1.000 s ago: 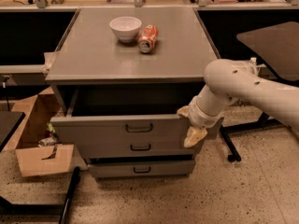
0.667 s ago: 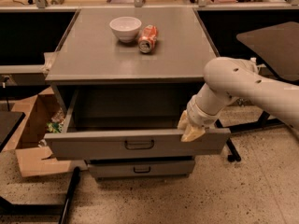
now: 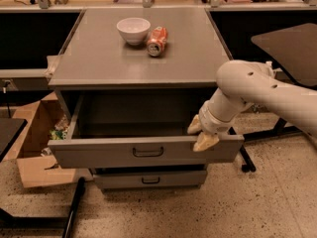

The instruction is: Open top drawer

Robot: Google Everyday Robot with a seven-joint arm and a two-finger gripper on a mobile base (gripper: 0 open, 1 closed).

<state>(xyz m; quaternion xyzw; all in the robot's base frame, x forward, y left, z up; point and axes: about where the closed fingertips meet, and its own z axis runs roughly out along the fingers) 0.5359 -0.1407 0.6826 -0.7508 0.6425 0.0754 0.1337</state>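
The top drawer (image 3: pixel 99 155) is the wide grey one with a small dark loop handle (image 3: pixel 147 152) at its front's centre. It stands pulled well out of the grey cabinet (image 3: pixel 133 63), and its inside looks dark and bare. My gripper (image 3: pixel 199 134) is at the right part of the drawer's front panel. One cream finger (image 3: pixel 194 126) is inside the drawer behind the panel and the other (image 3: pixel 206 142) is in front of it, so they loosely straddle the top edge. A shallower grey drawer (image 3: pixel 148 178) below is closed.
A white bowl (image 3: pixel 133 29) and a red can (image 3: pixel 157 40) lying on its side sit on the cabinet top. An open cardboard box (image 3: pixel 34 133) stands on the floor at the left. A dark table (image 3: pixel 290 43) and its black legs are at the right. A black bar (image 3: pixel 74 207) lies at the lower left.
The top drawer has slid further out toward the camera. My gripper moved with it, staying on the right part of its front edge.
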